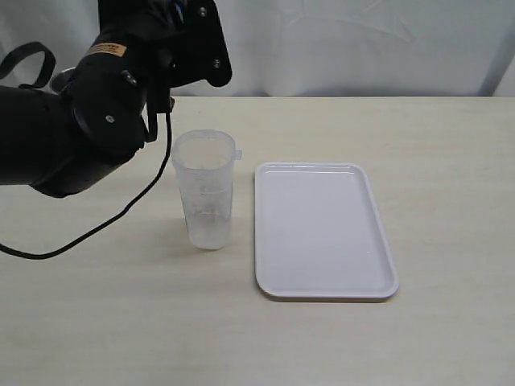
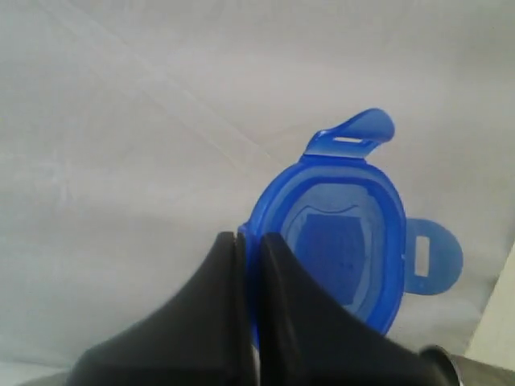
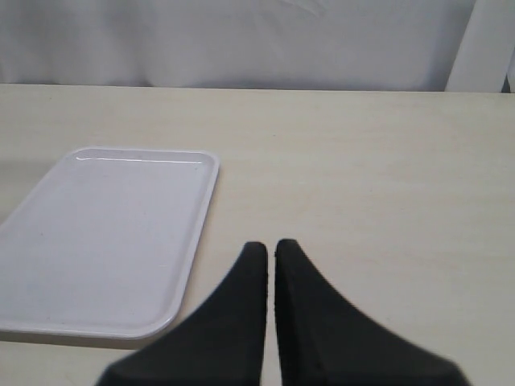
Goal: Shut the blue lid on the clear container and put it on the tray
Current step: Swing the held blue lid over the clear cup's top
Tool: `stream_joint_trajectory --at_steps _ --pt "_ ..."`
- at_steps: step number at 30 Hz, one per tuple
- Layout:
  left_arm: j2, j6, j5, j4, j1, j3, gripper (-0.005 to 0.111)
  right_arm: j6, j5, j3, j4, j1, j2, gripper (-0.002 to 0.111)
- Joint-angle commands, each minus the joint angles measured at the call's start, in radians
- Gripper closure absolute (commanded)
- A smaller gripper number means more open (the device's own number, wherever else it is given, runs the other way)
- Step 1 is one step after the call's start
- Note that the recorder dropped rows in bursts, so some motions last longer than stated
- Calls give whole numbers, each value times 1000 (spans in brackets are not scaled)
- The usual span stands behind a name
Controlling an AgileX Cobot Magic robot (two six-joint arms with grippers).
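Two fingers of the left gripper pinch the blue lid by its edge, raised before a white backdrop. The clear container stands uncapped on the table just beside the tray; the right gripper hovers closed.

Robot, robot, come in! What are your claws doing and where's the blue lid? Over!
Left claw shut on the blue lid. Right claw shut, empty. Clear container upright, uncapped, beside the tray. Nothing seen blocking.
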Motion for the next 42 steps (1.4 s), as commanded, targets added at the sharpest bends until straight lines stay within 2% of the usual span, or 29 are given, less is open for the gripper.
stream_joint_trajectory --at_steps 1,8,11,13,16,20,23,30,36,42 --pt "-25 31 107 -176 29 5 107 -4 -3 2 1 2 -5 104" --pt "-82 13 502 -561 151 -123 107 -4 -3 2 1 2 -5 104" --pt "-113 19 617 -548 180 -125 107 -4 -3 2 1 2 -5 104" --pt "-115 32 612 -526 180 -125 107 -4 -3 2 1 2 -5 104" --pt "-113 32 561 -383 156 -95 107 -4 -3 2 1 2 -5 104" --pt "-100 32 359 -193 85 -28 107 -4 -3 2 1 2 -5 104" --pt "-93 32 250 -108 42 15 107 -4 -3 2 1 2 -5 104" --pt "-93 32 259 -82 -31 62 107 -4 -3 2 1 2 -5 104" --pt "-93 32 246 -82 -33 99 107 -4 -3 2 1 2 -5 104" --pt "-91 32 296 -112 -33 99 107 -4 -3 2 1 2 -5 104"
